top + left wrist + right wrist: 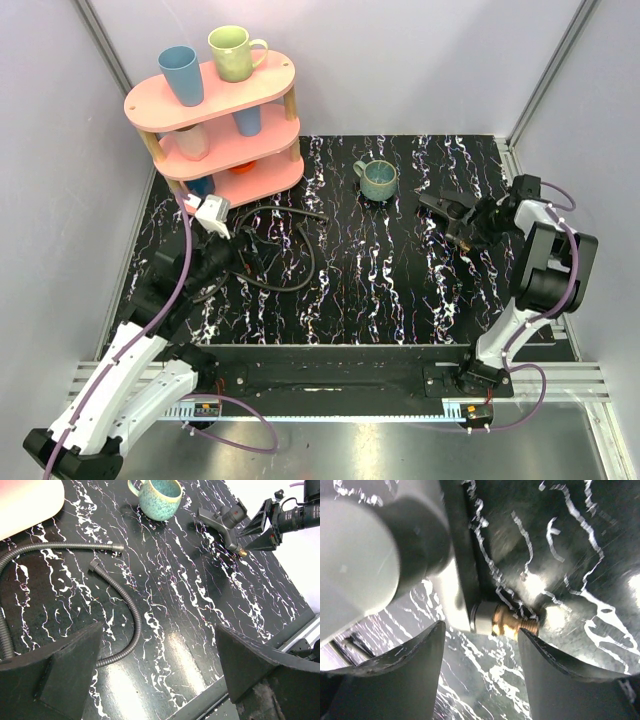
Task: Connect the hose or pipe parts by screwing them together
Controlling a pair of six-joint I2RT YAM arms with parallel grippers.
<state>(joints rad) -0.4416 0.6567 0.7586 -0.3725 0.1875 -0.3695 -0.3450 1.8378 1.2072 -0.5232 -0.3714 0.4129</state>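
Step in hand looks like securing the fan-shaped piece (226,519) for mating. We'd grip the stem behind the threads, leave the brass exposed, and line up both axes before any turning, or the threads may cross.

right gripper (481,626): elbow folded at the table (340,290) edge, forearm pointing to 9 o'clock. Jaws stand half-wide, short of the brass tip (512,622); they do not pinch it. The piece sits at 3 o'clock on the table, 4 o'clock of the mug (380,180).

hoses (131,612) lie at 9 o'clock. left gripper (159,627) hovers above them, jaws fully wide, holding nothing.
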